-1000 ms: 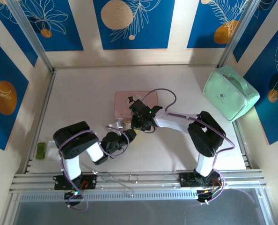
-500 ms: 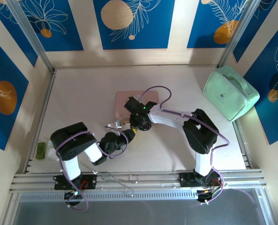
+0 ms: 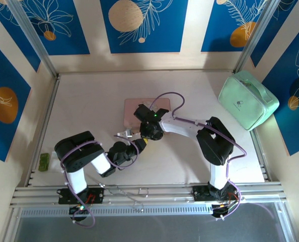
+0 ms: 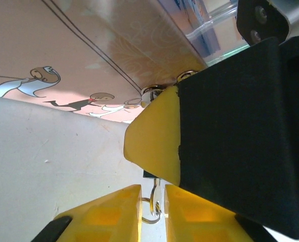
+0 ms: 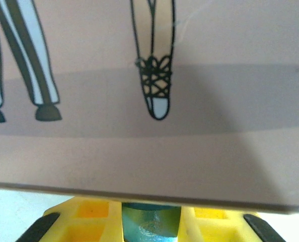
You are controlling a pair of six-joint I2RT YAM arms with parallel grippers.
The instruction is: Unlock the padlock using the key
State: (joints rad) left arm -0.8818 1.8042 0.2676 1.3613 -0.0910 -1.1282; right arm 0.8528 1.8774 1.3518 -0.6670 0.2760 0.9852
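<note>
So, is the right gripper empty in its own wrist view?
No, the right gripper has the blue padlock clamped between its yellow fingers, at the edge of the pink box.

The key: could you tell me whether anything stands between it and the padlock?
No. The key, between the left gripper's parted fingers, already reaches into the padlock, which the right gripper clamps.
</note>
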